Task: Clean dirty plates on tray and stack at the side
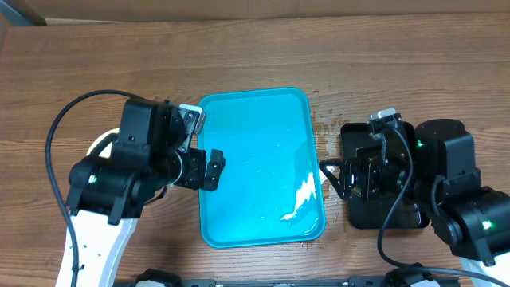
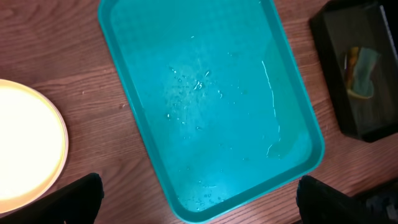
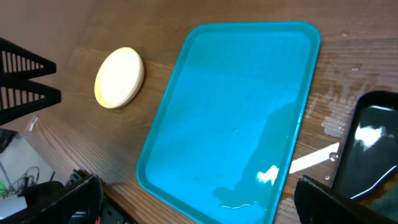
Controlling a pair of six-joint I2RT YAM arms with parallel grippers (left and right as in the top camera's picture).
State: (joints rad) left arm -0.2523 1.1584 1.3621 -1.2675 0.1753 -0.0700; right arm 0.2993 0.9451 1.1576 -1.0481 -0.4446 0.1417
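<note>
A brown wood-grain table (image 1: 255,48) is filling every view, and splashes of water (image 1: 327,131) are glistening on it just right of the tray. At the left, in the right wrist view, the left gripper's black ribbed fingers are showing.

At the left, a stack of round, shallow, pale yellow-white plastic plates (image 3: 118,78) is sitting on the table, apart from the tray and mostly hiding under the left arm from above. Glare is washing out its surface, so the number of plates cannot be told. The left end effector (image 1: 215,169) is hovering over the tray's left edge, its fingers (image 2: 81,199) spreading wide and gripping nothing.

In the middle, the large bright turquoise rectangular plastic tray (image 1: 255,119), with rounded corners and a raised rim, is lying flat, carrying droplets and a thin film of water.

Right of it, the right end effector (image 1: 328,179) is hanging between the two trays, gaping wide and holding nothing. At the far right, a smaller black rectangular tray (image 2: 333,74) is holding a yellow-and-green sponge (image 2: 362,71).
</note>
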